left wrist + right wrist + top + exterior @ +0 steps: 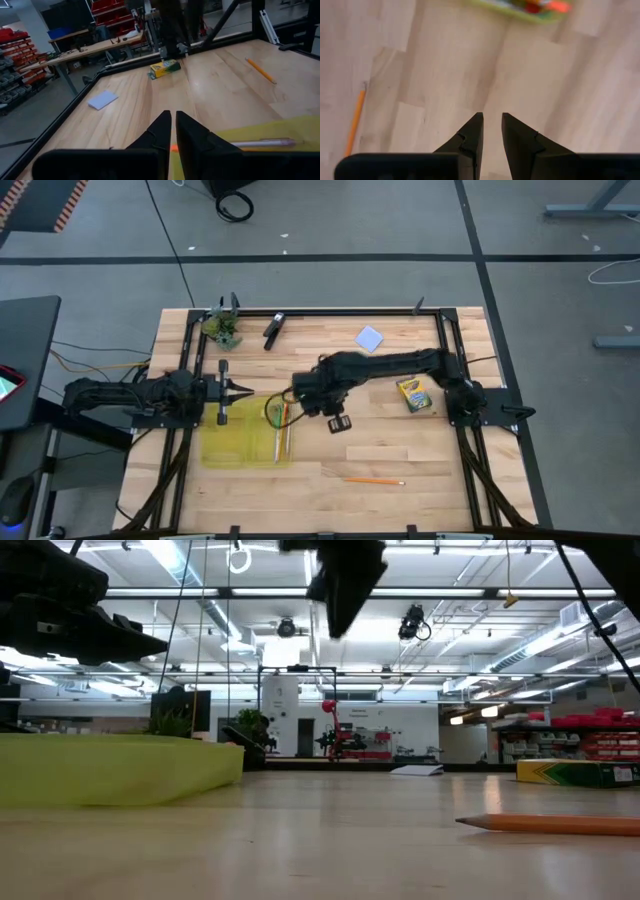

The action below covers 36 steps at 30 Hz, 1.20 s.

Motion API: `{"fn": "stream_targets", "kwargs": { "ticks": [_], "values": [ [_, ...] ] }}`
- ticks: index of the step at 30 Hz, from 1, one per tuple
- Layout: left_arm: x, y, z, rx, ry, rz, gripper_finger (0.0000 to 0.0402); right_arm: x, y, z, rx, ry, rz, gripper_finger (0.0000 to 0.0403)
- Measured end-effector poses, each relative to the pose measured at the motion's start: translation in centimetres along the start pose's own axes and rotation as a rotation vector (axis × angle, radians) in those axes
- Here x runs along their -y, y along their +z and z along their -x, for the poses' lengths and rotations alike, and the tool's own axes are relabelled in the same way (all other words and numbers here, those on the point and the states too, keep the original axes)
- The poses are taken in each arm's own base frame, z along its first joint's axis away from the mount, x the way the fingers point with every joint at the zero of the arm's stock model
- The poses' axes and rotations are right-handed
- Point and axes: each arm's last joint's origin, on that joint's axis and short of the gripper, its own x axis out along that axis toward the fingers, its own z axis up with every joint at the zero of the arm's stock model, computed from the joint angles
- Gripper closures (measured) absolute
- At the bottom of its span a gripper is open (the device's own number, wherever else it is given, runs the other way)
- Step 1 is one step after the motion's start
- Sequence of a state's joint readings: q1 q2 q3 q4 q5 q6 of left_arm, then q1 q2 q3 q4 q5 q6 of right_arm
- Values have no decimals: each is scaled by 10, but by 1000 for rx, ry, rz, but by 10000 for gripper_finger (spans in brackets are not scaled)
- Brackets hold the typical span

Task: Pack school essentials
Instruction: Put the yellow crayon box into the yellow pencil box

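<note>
While right hand (339, 423) hovers empty, orange pencil (375, 480) lies well apart

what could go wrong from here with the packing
The pencil lies flat on the bare table; the right gripper, fingers nearly together and empty, may scrape the wood or slip off such a thin thing.

The left gripper hovers at the yellow pouch's edge, close to the right arm; both reaching for the pouch could collide.

The notepad and crayon box sit far from the pouch, so each needs a long carry and could drop.
</note>
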State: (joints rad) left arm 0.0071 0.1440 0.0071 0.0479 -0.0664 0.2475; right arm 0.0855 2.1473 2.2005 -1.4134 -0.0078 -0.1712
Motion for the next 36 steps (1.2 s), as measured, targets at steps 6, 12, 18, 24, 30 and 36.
{"fn": "stream_targets", "kwargs": {
  "ticks": [6, 12, 18, 24, 30, 36],
  "values": [
    [0, 0, 0, 1, 1, 0, 375, 15, -33, 66, 125, -117, -150, 327],
    [0, 0, 0, 0, 1, 0, 376, 36, -92, 98, 171, -161, -417, 327],
    [0, 0, 0, 1, 0, 0, 366, 40, -146, 91, 218, -173, -609, 316],
    [0, 0, 0, 0, 1, 0, 372, 36, -189, 77, 195, -178, -791, 290],
    [0, 0, 0, 0, 0, 0, 374, 30, -210, 52, 90, -202, -951, 223],
    [0, 0, 0, 1, 0, 0, 366, 23, -229, 17, -152, -207, -1128, 148]
  ]
}}
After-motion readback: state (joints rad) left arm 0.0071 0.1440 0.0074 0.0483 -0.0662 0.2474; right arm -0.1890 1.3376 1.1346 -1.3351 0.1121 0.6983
